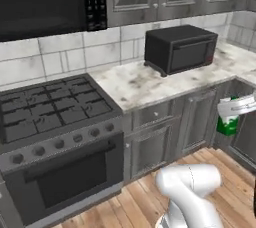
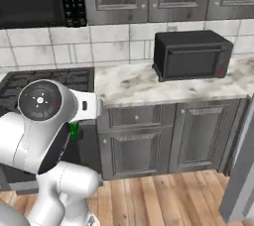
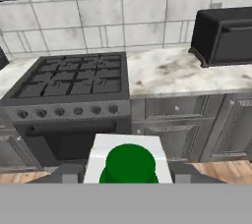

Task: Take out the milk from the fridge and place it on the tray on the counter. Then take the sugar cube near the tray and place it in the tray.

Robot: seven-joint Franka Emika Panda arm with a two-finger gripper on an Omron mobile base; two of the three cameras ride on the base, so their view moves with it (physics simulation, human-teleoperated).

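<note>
My gripper is shut on the milk, a small carton with a green cap on its white top that sits low in the hand view between my fingers. From the left base view, the milk hangs in the gripper at the right edge, in front of the dark lower cabinets and below counter height. A green sliver of the milk peeks out behind my arm in the right base view. The marbled counter lies ahead. The tray and the sugar cube are out of view.
A black toaster oven stands on the counter at the right. A gas stove with an oven below is to the left, under a black microwave. A pale grey panel leans in at the right base view's lower right.
</note>
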